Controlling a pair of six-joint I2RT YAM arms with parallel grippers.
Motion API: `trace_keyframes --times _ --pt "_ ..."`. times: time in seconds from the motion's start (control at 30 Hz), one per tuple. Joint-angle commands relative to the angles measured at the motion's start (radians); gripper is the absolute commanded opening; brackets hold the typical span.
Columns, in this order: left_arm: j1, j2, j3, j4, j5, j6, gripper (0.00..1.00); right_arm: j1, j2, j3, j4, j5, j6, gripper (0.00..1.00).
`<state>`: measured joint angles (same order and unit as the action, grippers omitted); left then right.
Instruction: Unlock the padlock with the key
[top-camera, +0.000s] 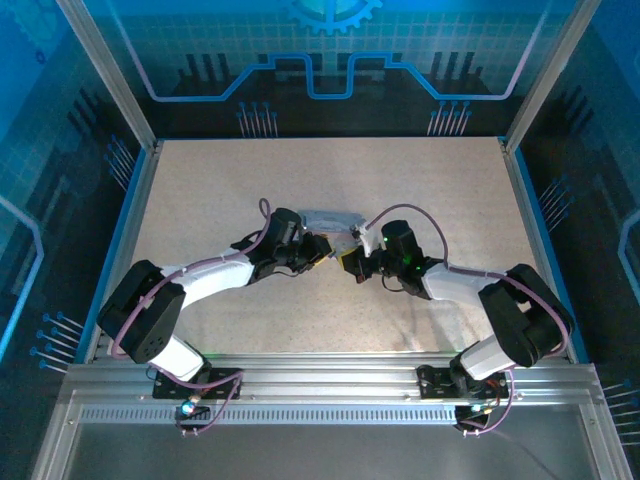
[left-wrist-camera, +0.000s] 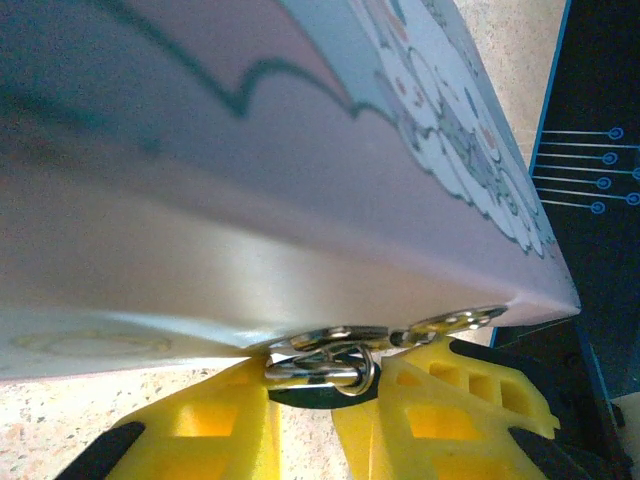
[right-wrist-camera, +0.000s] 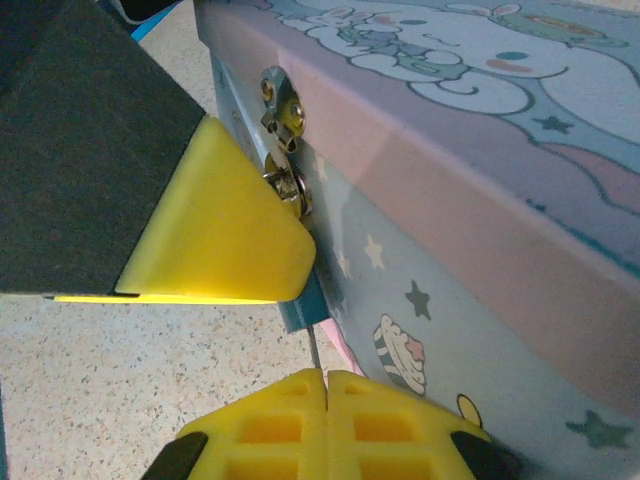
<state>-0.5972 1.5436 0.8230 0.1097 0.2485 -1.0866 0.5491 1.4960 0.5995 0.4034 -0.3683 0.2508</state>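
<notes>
Mid-worktop, the left gripper (top-camera: 322, 250) narrowly pinches the padlock (left-wrist-camera: 312, 394) on the tin (right-wrist-camera: 480, 200)'s hasp. The right gripper (right-wrist-camera: 325, 385), pads tight on the key (right-wrist-camera: 313, 350), has its tip at the padlock's underside. The shackle looks closed, so 2 steps are left: insertion and turning.

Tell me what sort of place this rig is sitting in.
Probably a lab or demo robot cell: a speckled tabletop fenced by aluminium posts, a blue circuit-pattern backdrop, and a slotted rail along the near edge.
</notes>
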Motion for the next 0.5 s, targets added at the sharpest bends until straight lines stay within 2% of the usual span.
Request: trace_keyframes --times 0.0,0.47 --pt "-0.029 -0.027 0.052 0.046 0.196 0.011 0.23 0.028 -0.039 -0.007 0.089 0.008 -0.034 0.02" --pt "-0.02 -0.025 0.054 0.026 0.194 0.019 0.24 0.025 -0.087 -0.045 0.063 0.015 -0.054 0.02"
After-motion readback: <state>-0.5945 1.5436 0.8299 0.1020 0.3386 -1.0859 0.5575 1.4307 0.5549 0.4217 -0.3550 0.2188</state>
